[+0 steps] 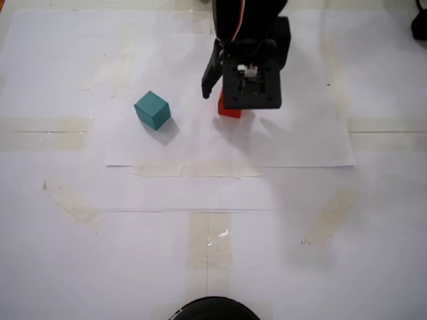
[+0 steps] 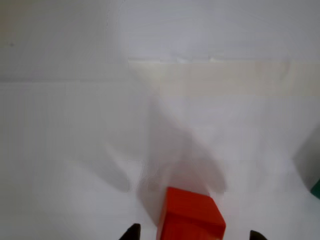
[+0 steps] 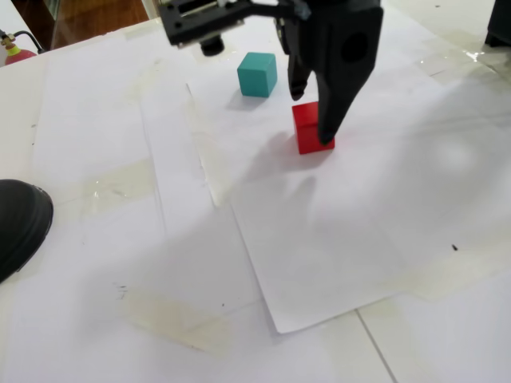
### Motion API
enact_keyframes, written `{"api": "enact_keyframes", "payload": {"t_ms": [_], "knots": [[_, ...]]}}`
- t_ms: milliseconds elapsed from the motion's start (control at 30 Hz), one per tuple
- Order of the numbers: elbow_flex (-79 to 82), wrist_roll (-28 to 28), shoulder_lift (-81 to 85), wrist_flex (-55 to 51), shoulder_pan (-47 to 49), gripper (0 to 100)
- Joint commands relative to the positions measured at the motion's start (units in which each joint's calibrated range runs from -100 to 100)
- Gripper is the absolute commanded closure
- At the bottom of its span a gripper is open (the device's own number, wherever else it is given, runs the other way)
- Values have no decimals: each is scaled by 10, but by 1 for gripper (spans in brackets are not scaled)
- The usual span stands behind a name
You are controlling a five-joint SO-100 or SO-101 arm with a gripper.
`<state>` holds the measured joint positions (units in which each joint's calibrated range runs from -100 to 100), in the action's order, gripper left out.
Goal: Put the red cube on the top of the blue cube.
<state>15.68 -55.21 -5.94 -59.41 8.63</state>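
The robot arm's gripper [image 3: 313,120] hangs low over the white paper-covered table [image 3: 335,255], its jaws spread apart and straddling the red cube [image 3: 310,128], which sits on the paper and is not yet grasped. In the wrist view the two dark fingertips [image 2: 131,233] show at the bottom edge on either side of the red cube [image 2: 191,216], with a clear gap between each tip and the cube's faces, so the cube lies directly between the jaws and slightly ahead of them. One fixed view shows only a sliver of the red cube [image 1: 229,109] peeking out beneath the black wrist housing, which hides the rest. The blue cube [image 1: 153,109], really a teal shade, stands well apart from the gripper, to the left in that view and beyond the red cube [image 3: 310,128] in the other fixed view, where the blue cube [image 3: 257,74] rests flat on the paper with nothing on top. Strips of tape [image 1: 43,132] hold the sheets down. The judgement here is that closing squarely on the red cube comes first, followed by a lift and a sideways carry toward the teal block.
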Motion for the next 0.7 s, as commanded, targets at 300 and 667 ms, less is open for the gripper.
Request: {"api": "enact_keyframes", "payload": {"t_ms": [300,667], "knots": [[25,-3,-8,40,-5,69],[34,-4,-13,52,-6,73]]}}
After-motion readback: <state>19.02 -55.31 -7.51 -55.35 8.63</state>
